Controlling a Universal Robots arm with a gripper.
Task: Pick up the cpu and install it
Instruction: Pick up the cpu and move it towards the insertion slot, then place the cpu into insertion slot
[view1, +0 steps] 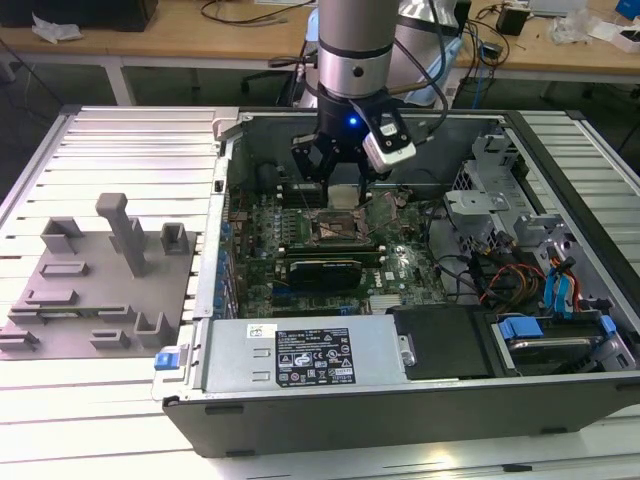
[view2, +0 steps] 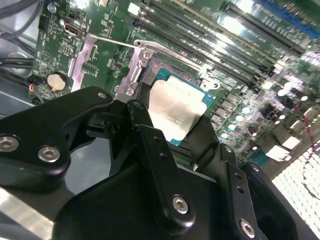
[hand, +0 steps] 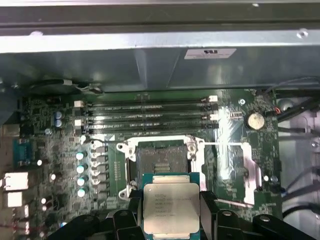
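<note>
Ribbed metal table (view1: 120, 150) carrying open case (view1: 420, 405), green board (hand: 50, 130) inside. Black gripper (hand: 171, 220) clamping flat, square, silvery cpu (hand: 171, 205) by two opposite edges, hovering just above metal-framed socket (hand: 160, 162).

An open computer case (view1: 450, 410) lies on a ribbed table (view1: 120, 420), its green motherboard (view1: 410, 265) bearing what looks like a coin battery (hand: 255, 120), with a grey moulded tray (view1: 70, 300) at the exterior view's left.
</note>
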